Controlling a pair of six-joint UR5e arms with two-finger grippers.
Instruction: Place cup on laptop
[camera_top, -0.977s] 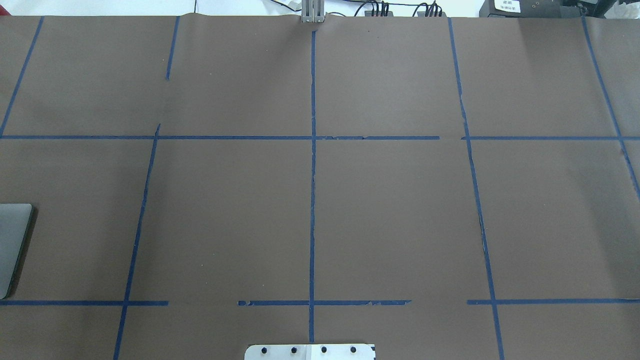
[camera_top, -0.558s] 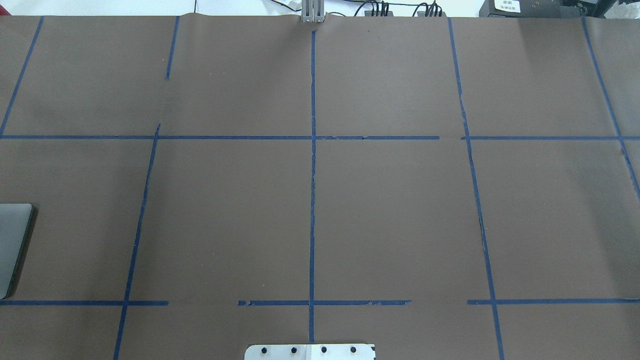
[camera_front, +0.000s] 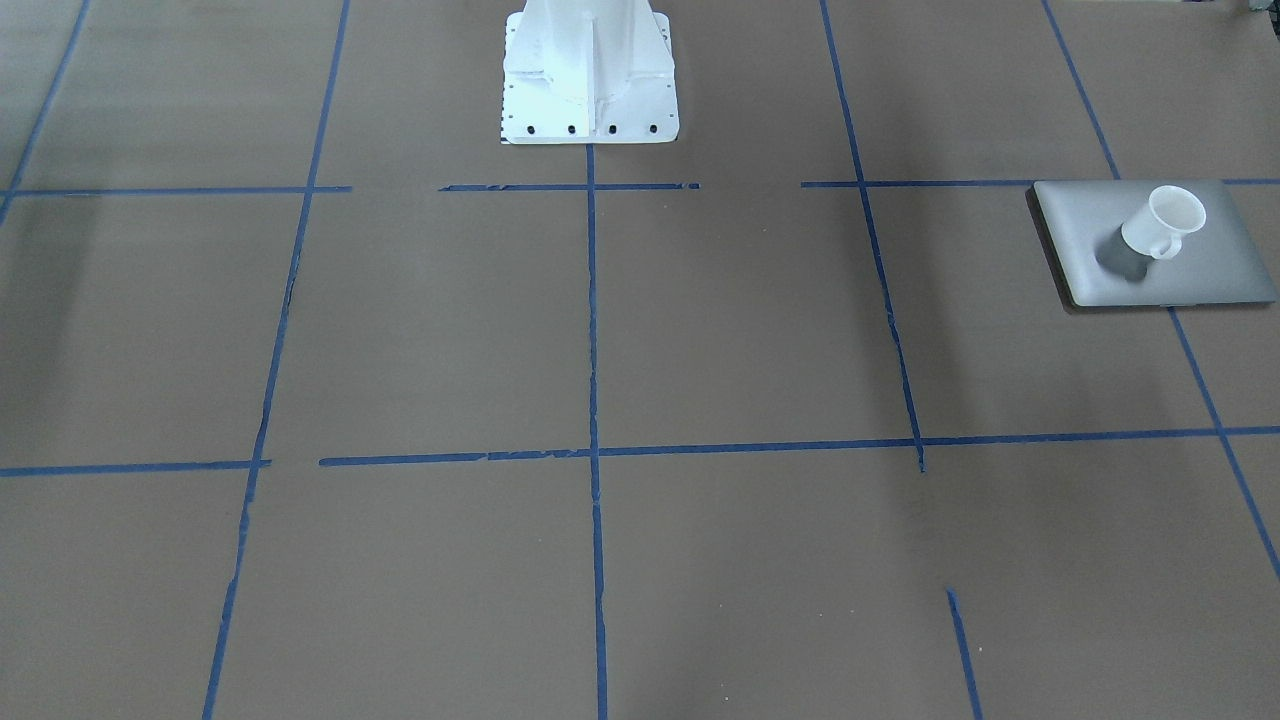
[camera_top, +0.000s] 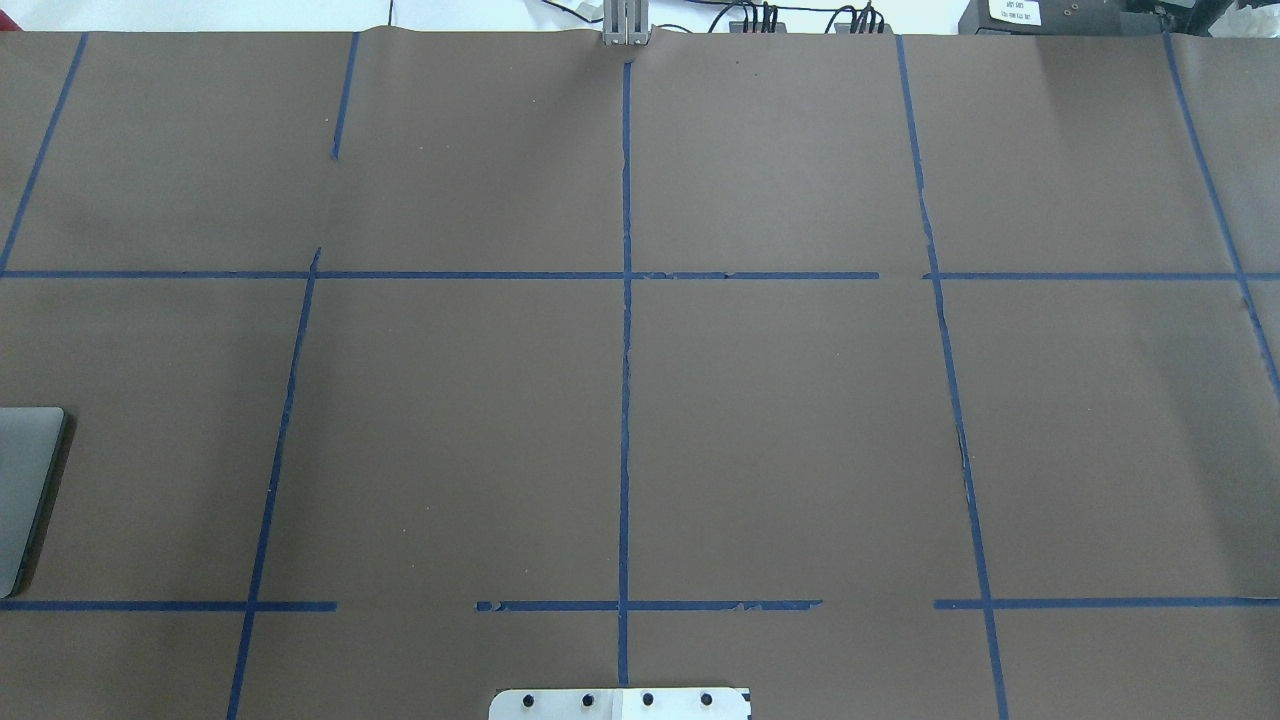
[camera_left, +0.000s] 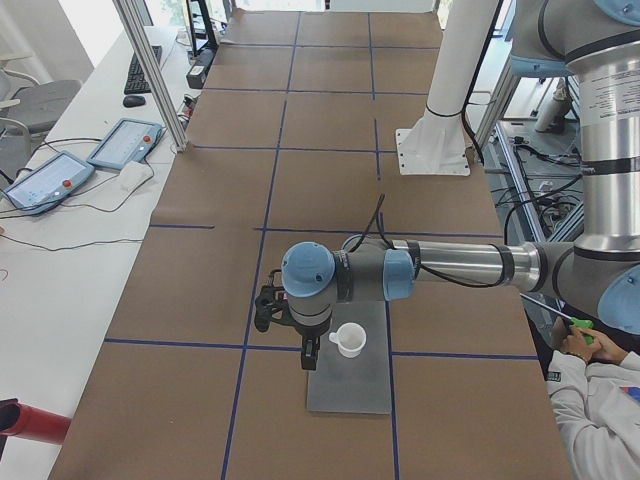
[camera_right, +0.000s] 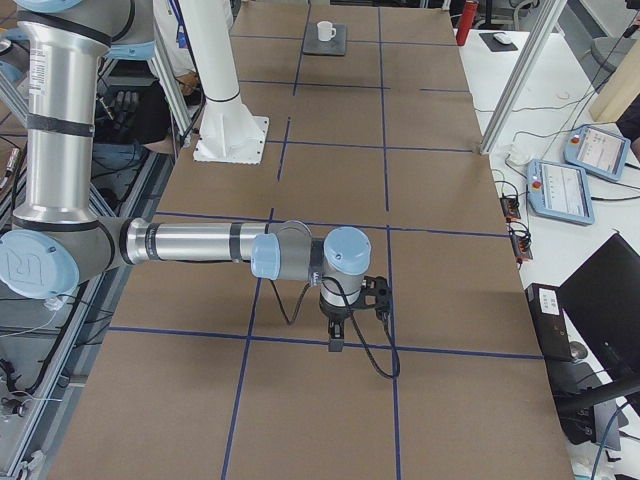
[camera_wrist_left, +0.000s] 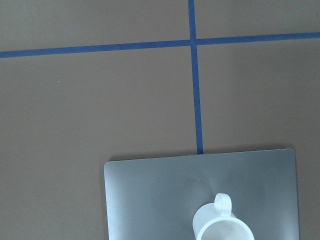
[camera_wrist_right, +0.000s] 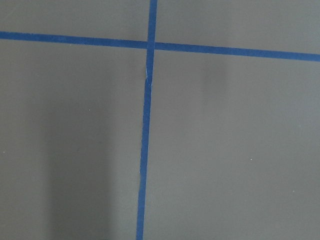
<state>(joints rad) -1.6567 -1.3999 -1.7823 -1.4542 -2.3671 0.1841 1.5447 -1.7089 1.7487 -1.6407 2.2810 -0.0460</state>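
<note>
In the front-facing view, the white cup (camera_front: 1160, 225) is standing upright on the closed silver laptop (camera_front: 1085, 255), at the table's end on the robot's left. Overhead, only the laptop's corner is showing. From the left end, the left gripper (camera_left: 310, 362) is hanging just beside the cup; I cannot tell its opening. From the right end, the right gripper (camera_right: 335, 343) is pointing down over the brown table (camera_right: 450, 150), and I cannot tell its opening either.

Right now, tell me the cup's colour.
White, with no pattern; the cup shows best in the front-facing view.
</note>
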